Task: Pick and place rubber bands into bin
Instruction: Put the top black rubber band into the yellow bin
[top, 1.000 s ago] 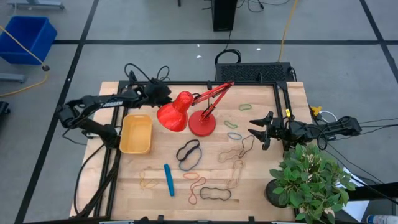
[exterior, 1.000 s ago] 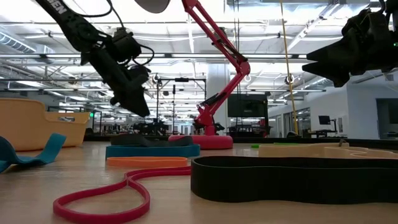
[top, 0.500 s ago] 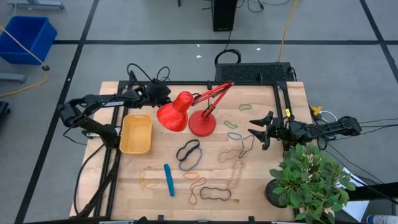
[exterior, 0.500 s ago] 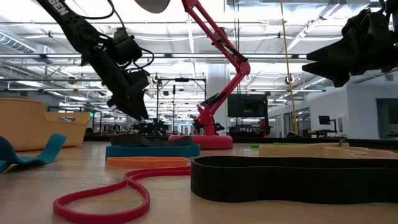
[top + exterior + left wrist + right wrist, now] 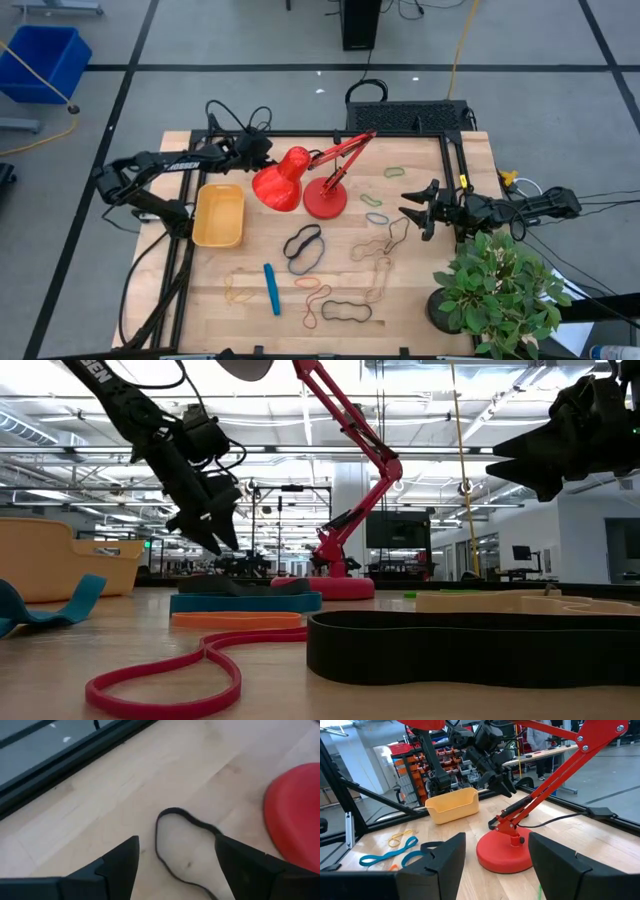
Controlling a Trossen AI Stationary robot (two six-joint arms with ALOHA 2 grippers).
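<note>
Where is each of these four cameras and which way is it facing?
High view: overhead, straight down; both arms, the bin and lamp show.
Low view: tabletop height, level across rubber bands; left claw hangs open.
Left wrist view: down between its own fingers at a black band.
Right wrist view: across the table past right claw, open.
Shared: right wrist and high views both show bin and lamp.

The left end effector [image 5: 177, 865] hovers with its two dark fingers [image 5: 120, 862] spread wide above the wooden tabletop [image 5: 125, 785]. A thin black rubber band [image 5: 182, 847] lies between them, near a red lamp shade [image 5: 295, 815].
</note>
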